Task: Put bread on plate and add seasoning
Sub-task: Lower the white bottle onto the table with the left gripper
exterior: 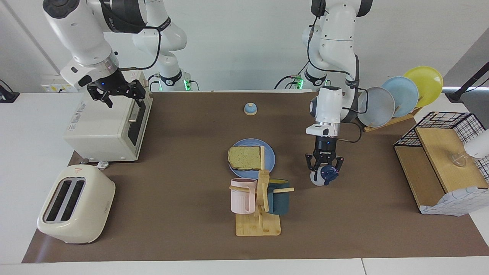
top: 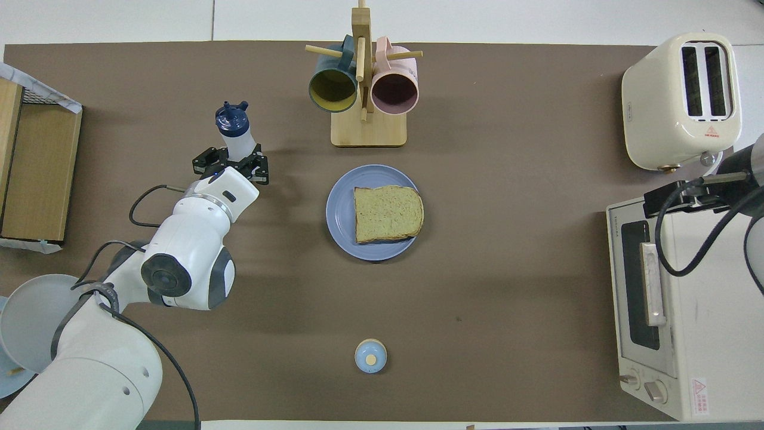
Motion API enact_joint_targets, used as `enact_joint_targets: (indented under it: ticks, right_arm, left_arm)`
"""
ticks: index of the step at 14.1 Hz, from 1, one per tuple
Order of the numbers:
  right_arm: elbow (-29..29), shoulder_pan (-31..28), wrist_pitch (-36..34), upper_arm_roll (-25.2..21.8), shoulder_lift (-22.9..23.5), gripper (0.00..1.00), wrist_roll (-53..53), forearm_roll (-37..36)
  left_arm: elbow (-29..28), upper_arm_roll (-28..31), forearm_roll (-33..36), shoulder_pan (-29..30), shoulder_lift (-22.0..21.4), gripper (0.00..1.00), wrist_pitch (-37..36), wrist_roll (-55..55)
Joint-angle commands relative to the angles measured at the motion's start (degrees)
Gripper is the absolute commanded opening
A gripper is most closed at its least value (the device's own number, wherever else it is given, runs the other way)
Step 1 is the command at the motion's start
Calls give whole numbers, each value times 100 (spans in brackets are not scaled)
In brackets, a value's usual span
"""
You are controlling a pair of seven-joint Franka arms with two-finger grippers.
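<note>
The bread (exterior: 245, 157) lies flat on the medium-blue plate (exterior: 270, 158) in the middle of the table; in the overhead view the bread (top: 388, 213) covers much of the plate (top: 339, 215). My left gripper (exterior: 324, 170) is shut on the seasoning bottle (exterior: 318, 178), a white bottle with a navy cap. It holds the bottle low over the table, tilted with the cap pointing away from the robots, beside the plate toward the left arm's end. Both show in the overhead view too: the left gripper (top: 231, 167) and the seasoning bottle (top: 236, 134). My right gripper (exterior: 119, 93) waits open over the toaster oven.
A wooden mug rack (exterior: 259, 223) with a pink and a teal mug stands just farther from the robots than the plate. A blue-domed bell (exterior: 250, 109) sits near the robots. A toaster oven (exterior: 103, 130) and a toaster (exterior: 76, 206) stand at the right arm's end; upright plates (exterior: 399, 95) and a wire basket shelf (exterior: 443, 160) stand at the left arm's end.
</note>
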Motion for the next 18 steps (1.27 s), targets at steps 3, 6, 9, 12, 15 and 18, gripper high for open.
enact_joint_targets:
  ticks: [3,6,9,12,15,18]
  right_arm:
    - [49,3,-121,-12,-17,100,-93,-19]
    - [49,3,-121,-12,-17,100,-93,-19]
    - [49,3,-121,-12,-17,100,-93,-19]
    - [49,3,-121,-12,-17,100,-93,-19]
    - [49,3,-121,-12,-17,100,-93,-19]
    - [49,3,-121,-12,-17,100,-93,-19]
  left_arm:
    - [166,-62,154,110,138,0,122,-19]
    - [105,-53,313,154,147,10,131,-11]
    - [61,-53,313,154,147,24,122,-19]
    - [8,-53,313,145,138,35,131,-19]
    - [-44,-62,287,154,121,65,131,-19]
    - [-89,-62,269,154,112,78,131,-19]
